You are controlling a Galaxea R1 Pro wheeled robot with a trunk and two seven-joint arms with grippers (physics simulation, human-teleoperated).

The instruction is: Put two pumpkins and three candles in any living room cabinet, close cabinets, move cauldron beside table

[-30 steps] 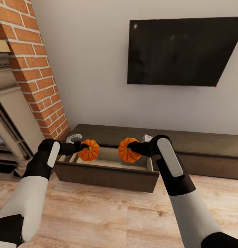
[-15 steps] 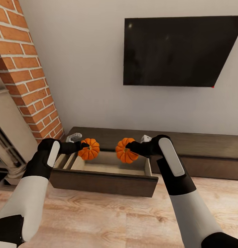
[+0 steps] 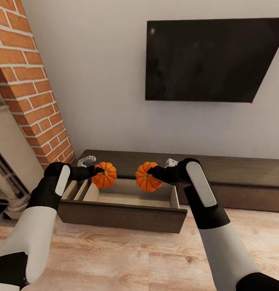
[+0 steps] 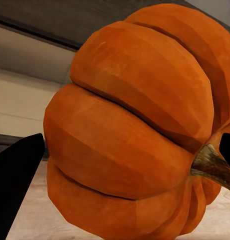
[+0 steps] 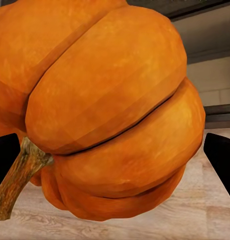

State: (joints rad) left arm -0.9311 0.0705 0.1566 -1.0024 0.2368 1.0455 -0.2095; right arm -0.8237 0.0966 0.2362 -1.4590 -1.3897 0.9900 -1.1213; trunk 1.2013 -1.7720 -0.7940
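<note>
Two ribbed orange pumpkins hang in the air above an open drawer of the long dark-brown cabinet (image 3: 236, 169). My left gripper (image 3: 99, 171) is shut on the left pumpkin (image 3: 104, 174), which looms large in the left wrist view (image 4: 129, 130) with its brown stem to one side. My right gripper (image 3: 150, 173) is shut on the right pumpkin (image 3: 147, 177), also close up in the right wrist view (image 5: 110, 110). The pulled-out drawer (image 3: 123, 210) shows a pale wood inside with a divider at its left end. Candles, cauldron and table are out of view.
A black television (image 3: 212, 60) hangs on the beige wall above the cabinet. A red brick chimney column (image 3: 30, 93) and a pale fireplace surround (image 3: 6, 161) stand at the left. Light wood plank floor (image 3: 127, 258) lies in front of the drawer.
The view has shifted so the brick column and fireplace slid left and the drawer sits closer below. Both grippers keep the pumpkins in the same pose.
</note>
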